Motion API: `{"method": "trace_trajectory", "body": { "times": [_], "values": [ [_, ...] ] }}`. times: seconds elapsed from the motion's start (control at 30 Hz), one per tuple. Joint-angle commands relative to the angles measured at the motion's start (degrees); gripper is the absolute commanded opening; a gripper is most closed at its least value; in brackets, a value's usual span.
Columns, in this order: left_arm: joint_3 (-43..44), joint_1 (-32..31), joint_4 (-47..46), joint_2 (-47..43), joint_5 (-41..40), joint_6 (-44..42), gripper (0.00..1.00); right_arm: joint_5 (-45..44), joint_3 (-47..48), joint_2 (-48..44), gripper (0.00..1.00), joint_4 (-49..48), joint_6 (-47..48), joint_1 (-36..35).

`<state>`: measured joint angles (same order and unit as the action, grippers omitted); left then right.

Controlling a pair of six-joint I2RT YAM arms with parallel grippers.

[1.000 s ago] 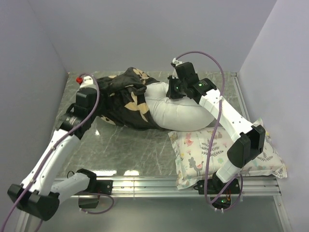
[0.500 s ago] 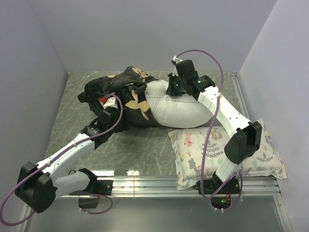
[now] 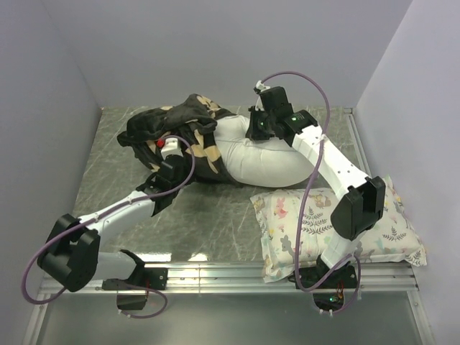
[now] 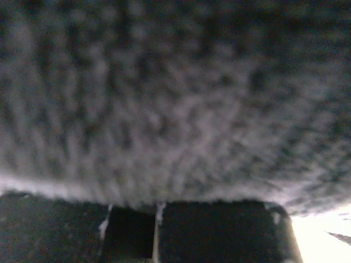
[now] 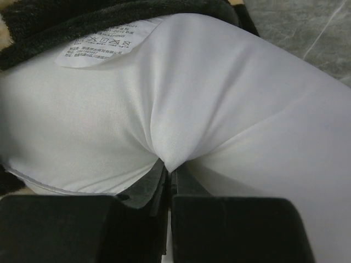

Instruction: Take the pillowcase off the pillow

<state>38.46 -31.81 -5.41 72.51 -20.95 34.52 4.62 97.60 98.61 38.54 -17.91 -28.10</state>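
Observation:
The black plush pillowcase with tan flowers is bunched over the left end of the white pillow, which lies bare toward the right. My left gripper is pushed into the pillowcase's near side. In the left wrist view blurred plush fills the frame and the left gripper is shut with its tips buried in it. My right gripper is at the back side of the pillow's bare part. It is shut on a pinched fold of the white pillow, just below the pillowcase edge.
A smaller printed pillow lies at the near right, under the right arm's elbow. Grey walls close in the table on the left, back and right. A metal rail runs along the front edge. A care label shows on the white pillow.
My left arm swung from the far left in to the pillowcase's near side and its jaws went from open to shut. The right gripper kept its grip, barely moving.

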Motion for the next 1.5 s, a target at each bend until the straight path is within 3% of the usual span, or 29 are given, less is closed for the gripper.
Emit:
{"method": "trace_trajectory", "body": {
  "times": [0.0,0.1,0.33,0.5,0.57,0.67,0.83,0.9,0.93,1.03,1.07,1.13,1.37,1.47],
  "values": [
    [5.7,-0.2,-0.8,0.5,-5.2,-1.2,0.00,-1.5,2.4,1.7,0.00,1.3,1.5,0.4],
    [9.4,-0.7,5.2,-4.3,-10.0,-1.6,0.00,-3.6,6.2,1.5,0.00,3.8,1.8,0.4],
    [25.2,-1.0,26.5,-17.5,-14.6,-2.9,0.00,-7.8,29.4,4.4,0.00,14.9,2.4,-2.1],
    [39.7,-1.1,37.3,-21.4,-14.8,-4.2,0.00,-9.7,31.2,1.3,0.00,15.5,2.5,-2.6],
    [44.7,-1.1,41.5,-20.7,-11.5,-4.2,0.00,-10.5,31.2,1.6,0.00,15.4,2.8,-2.5],
    [46.0,-1.3,44.0,-18.3,-7.9,-3.4,0.00,-8.1,31.2,2.8,0.00,15.2,3.0,-2.7],
    [36.9,-2.8,39.1,-16.7,-6.0,0.7,0.00,-5.9,29.4,5.4,0.02,10.7,2.8,-4.2],
    [35.6,-3.8,37.4,-16.0,-7.0,1.9,0.00,-5.4,33.4,10.0,0.12,13.4,3.3,-4.4],
    [35.0,-4.4,37.2,-15.0,-7.6,2.5,0.00,-5.8,34.1,11.1,0.29,13.8,3.6,-4.9],
    [33.5,-4.4,36.8,-13.0,-11.0,3.4,0.00,-7.8,29.9,10.4,0.57,10.6,3.8,-5.7],
    [33.4,-4.5,36.8,-12.5,-11.6,3.7,0.00,-8.6,28.1,8.0,0.61,9.1,3.8,-6.2],
    [33.0,-4.4,35.8,-10.6,-11.4,3.9,0.00,-11.0,24.2,5.6,0.68,5.8,3.4,-6.4],
    [35.7,-4.0,33.8,-2.6,-10.5,3.6,0.00,-17.4,16.6,-6.7,0.77,1.9,4.2,-7.9],
    [36.7,-2.6,33.2,0.2,-9.4,2.7,0.00,-18.3,6.8,-12.5,0.81,-1.5,4.3,-9.4]
  ]
}}
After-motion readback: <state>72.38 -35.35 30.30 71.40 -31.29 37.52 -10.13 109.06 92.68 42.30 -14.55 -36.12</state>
